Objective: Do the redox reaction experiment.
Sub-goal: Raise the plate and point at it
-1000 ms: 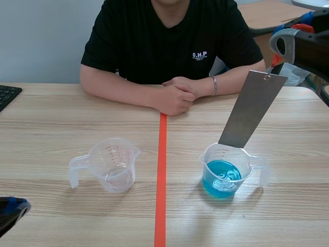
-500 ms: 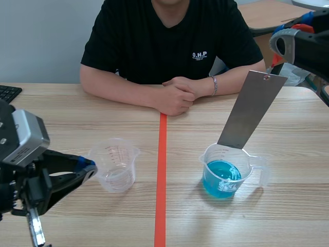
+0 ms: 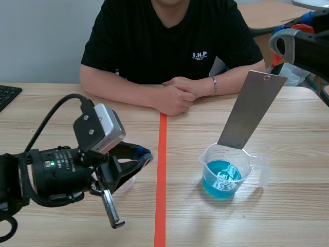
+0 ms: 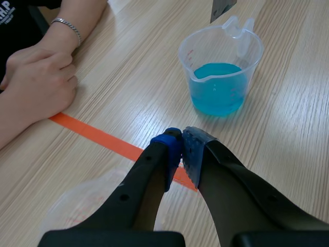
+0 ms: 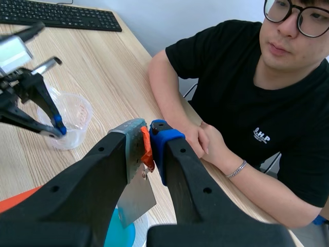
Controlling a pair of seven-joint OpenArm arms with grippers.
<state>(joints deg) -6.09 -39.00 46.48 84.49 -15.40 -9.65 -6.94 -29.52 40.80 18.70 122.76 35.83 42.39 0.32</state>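
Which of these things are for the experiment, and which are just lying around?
For the experiment: metal strip in the right tool, cup of blue liquid, empty cup.
Just lying about: keyboard.

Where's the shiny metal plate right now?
In the scene view, the metal plate hangs tilted right of the orange tape line, top pinched in the right tool, lower end at the rim of the blue-liquid cup.

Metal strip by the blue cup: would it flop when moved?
Probably stiff: the metal strip hangs straight though the right end effector pinches only its top end. Likely light, since it looks thin. Its smooth face may be slippery, so it could swing in that small grip.
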